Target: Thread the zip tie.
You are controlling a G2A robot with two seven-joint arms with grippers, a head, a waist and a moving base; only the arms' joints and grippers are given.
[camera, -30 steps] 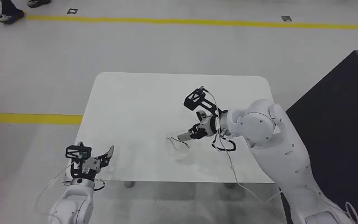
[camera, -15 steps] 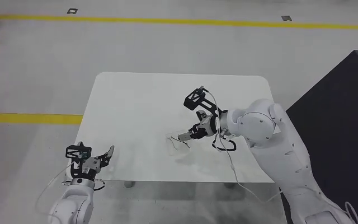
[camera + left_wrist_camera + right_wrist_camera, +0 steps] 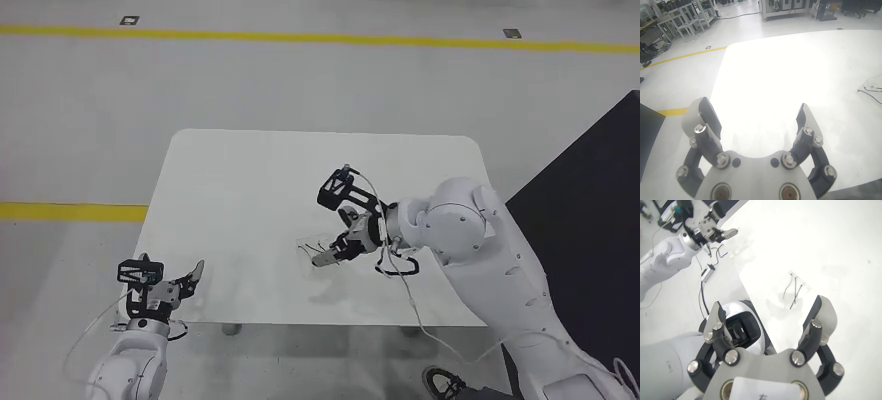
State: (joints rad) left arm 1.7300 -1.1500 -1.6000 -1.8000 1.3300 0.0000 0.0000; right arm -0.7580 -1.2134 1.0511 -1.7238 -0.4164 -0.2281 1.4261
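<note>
Three thin black zip ties (image 3: 795,289) lie on a small clear sheet (image 3: 806,286) on the white table (image 3: 250,180), near its front edge. Two of them cross; the third curves beside them. My right gripper (image 3: 768,303) hovers just above and beside them, open and holding nothing. From above, that gripper (image 3: 330,256) sits right of the zip ties (image 3: 308,248). My left gripper (image 3: 753,103) is open and holding nothing over the table's front left corner (image 3: 190,272), far from the zip ties (image 3: 869,91).
The table's front edge (image 3: 757,306) runs close under my right gripper. The left arm's gripper (image 3: 728,233) shows farther off along that edge. A cable and small box (image 3: 708,271) lie on the floor beside the table. Yellow floor lines (image 3: 300,38) run around the table.
My right gripper has shifted a little toward the table's front edge and turned, now lying closer over the zip ties. The left arm has not moved.
</note>
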